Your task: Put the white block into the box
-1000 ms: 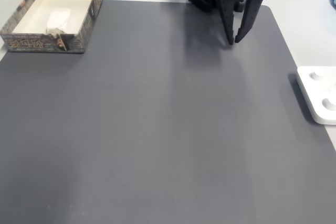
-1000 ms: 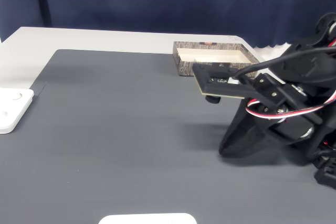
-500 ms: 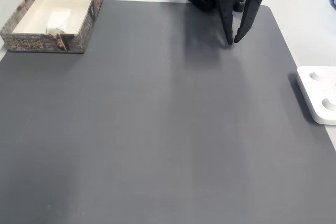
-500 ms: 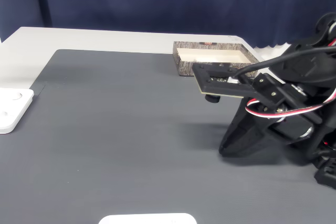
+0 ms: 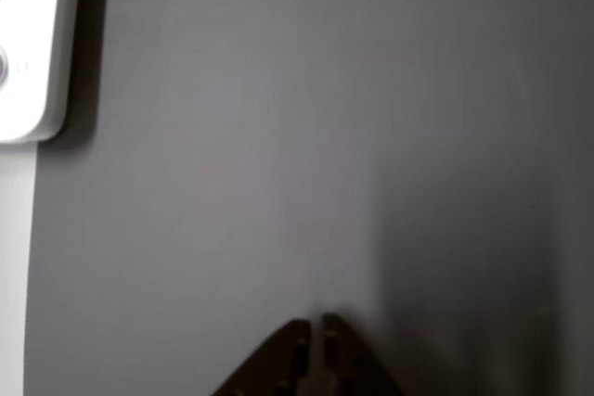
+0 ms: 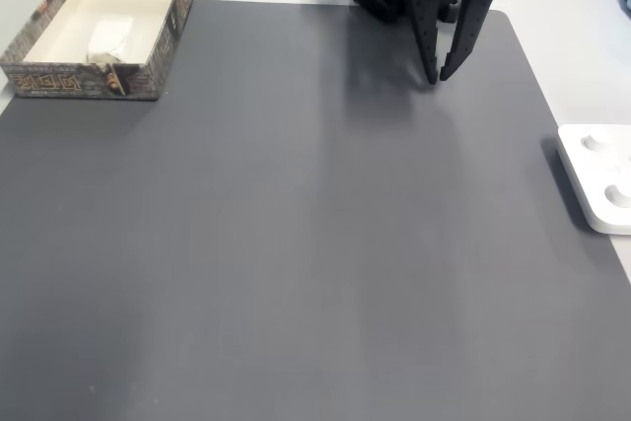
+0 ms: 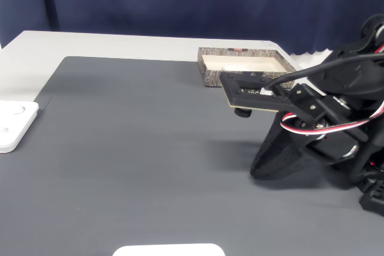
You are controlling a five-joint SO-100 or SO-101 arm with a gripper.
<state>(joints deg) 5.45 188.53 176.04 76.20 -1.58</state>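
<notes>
- Block first: the white block [image 6: 108, 35] lies inside the box [image 6: 164, 35], at the far left corner of the grey mat [image 6: 296, 244] in a fixed view.
- My tool [image 6: 435, 76] hangs well apart from it, near the mat's far right edge, tips almost together and holding nothing.
- I judge the placing done; the good move now is to rest clear.
- Open mat lies all around; the white plate [image 6: 601, 179] sits off its right edge on the bench [image 6: 567, 46].
</notes>
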